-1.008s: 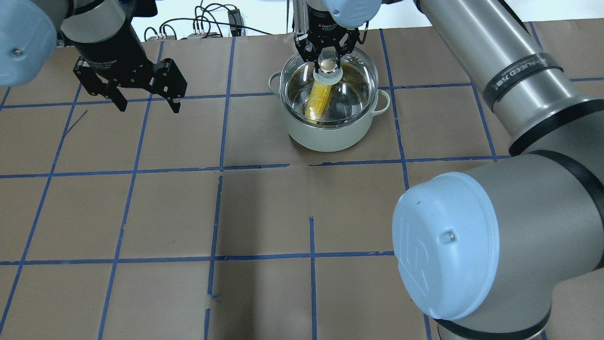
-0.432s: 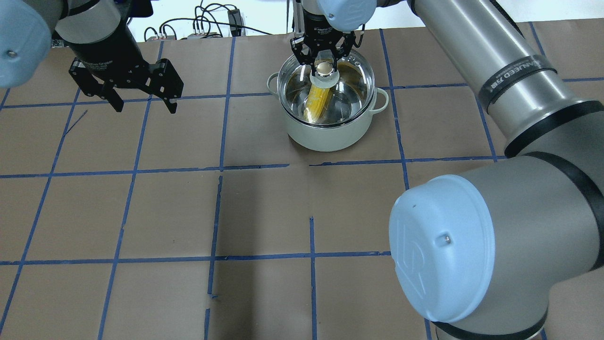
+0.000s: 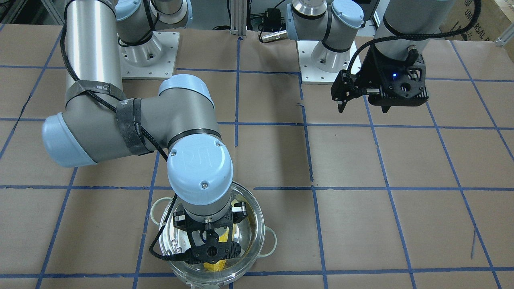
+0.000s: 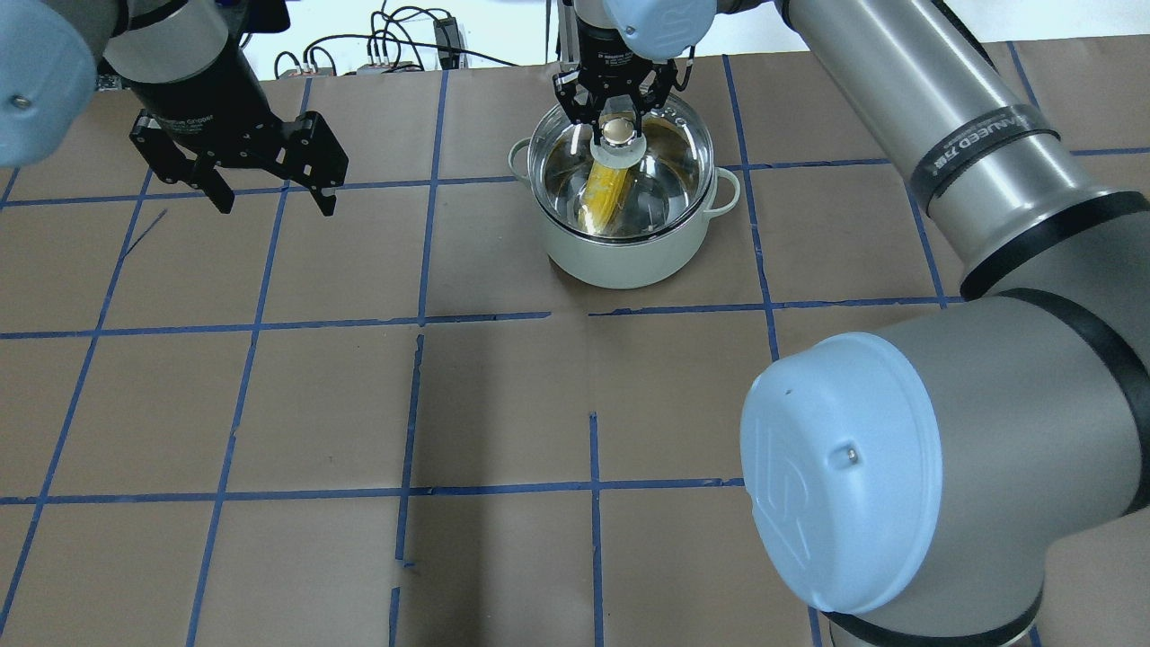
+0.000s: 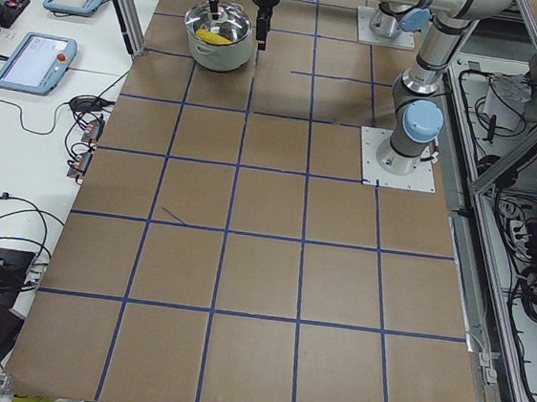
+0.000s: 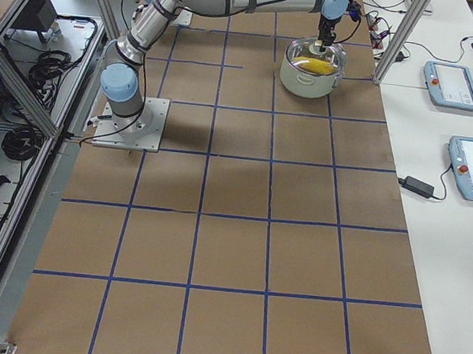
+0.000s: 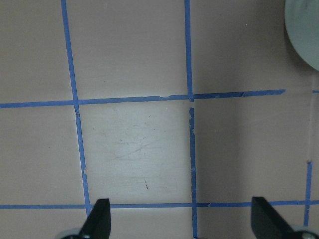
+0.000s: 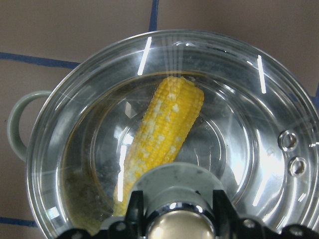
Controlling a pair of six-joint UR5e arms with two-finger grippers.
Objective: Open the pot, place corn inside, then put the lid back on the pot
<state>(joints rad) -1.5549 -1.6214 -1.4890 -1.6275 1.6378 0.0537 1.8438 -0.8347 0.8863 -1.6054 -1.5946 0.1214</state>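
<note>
The pot (image 4: pixel 620 256) stands at the table's far middle; it is pale green outside, shiny inside, with two loop handles. The yellow corn (image 4: pixel 604 193) lies inside it, clear in the right wrist view (image 8: pixel 164 134). The clear glass lid (image 4: pixel 669 171) sits on the pot's rim and covers the corn (image 8: pixel 249 124). My right gripper (image 4: pixel 617 121) stands straight above the pot, its fingers shut on the lid's knob (image 4: pixel 617 132). My left gripper (image 4: pixel 276 205) is open and empty above bare table, well to the pot's left. The pot's edge shows in the left wrist view (image 7: pixel 304 30).
Brown paper with a blue tape grid (image 4: pixel 418 316) covers the table. Cables (image 4: pixel 404 40) lie past the far edge. My right arm's elbow (image 4: pixel 844 467) hangs large over the near right. Tablets (image 5: pixel 34 56) lie on a side table.
My right gripper has barely moved, holding the lid on the pot's rim. My left gripper has drifted slightly left.
</note>
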